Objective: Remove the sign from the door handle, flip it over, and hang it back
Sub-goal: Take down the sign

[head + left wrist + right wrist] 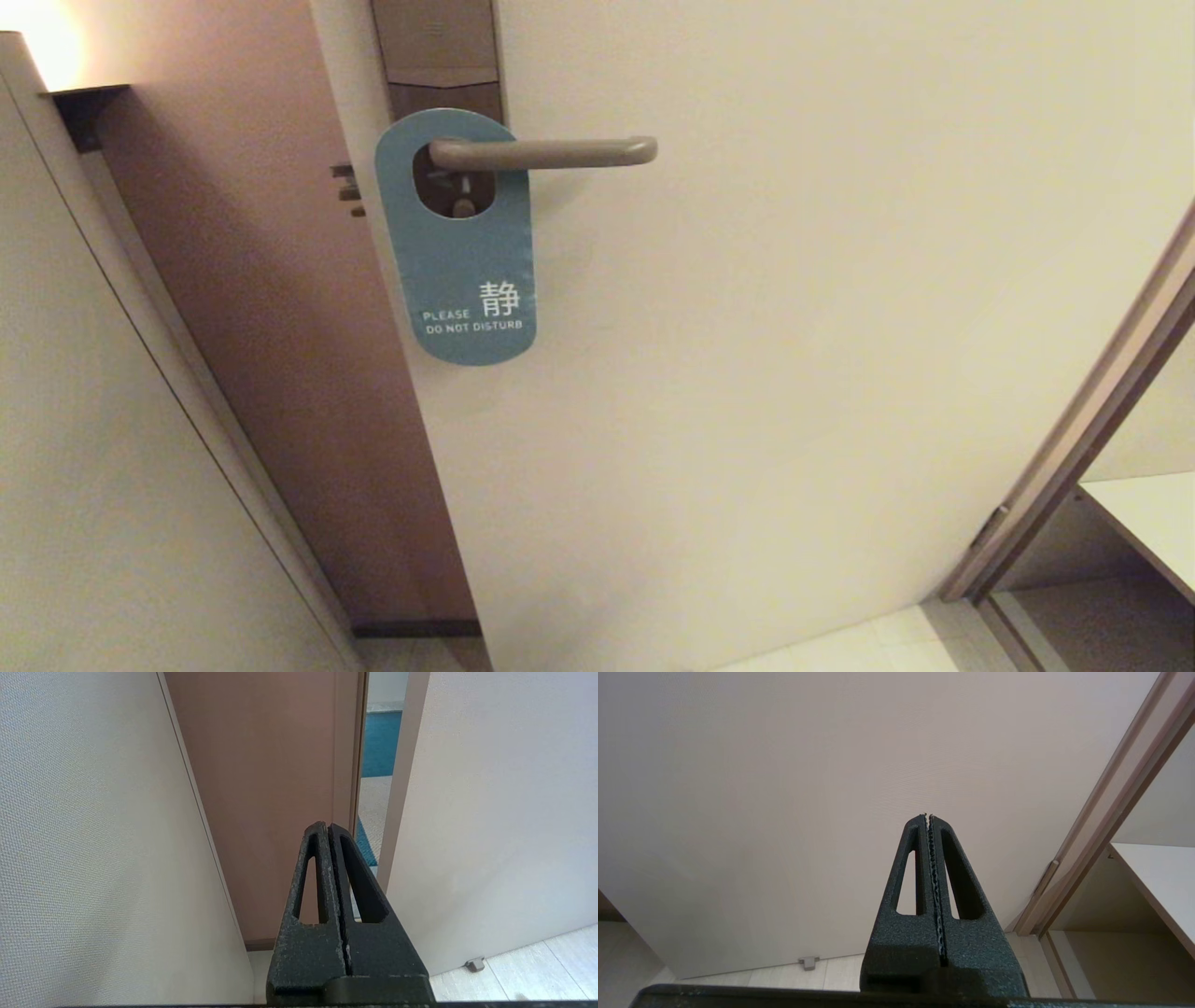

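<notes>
- Left claw [331, 828]: black, grainy-surfaced fingers with slotted cut-outs, pressed together, holding nothing; seen only in the left wrist view, low before the gap at the door's edge.
- Right claw [928, 817]: same build, toothed inner faces meeting, empty; seen only in the right wrist view, facing the plain door [808, 788].
- Head view alone shows the sign [464, 271]: flat teal card, rounded ends, oval hole, white "PLEASE DO NOT DISTURB" facing out. It hangs by the hole on the door handle [551, 152], close to the lock plate [439, 56].
- Handle: slim round bar, beige-bronze, horizontal.
- Wrist views alone show a small door stop [809, 962] on the pale tiled floor [537, 970].
</notes>
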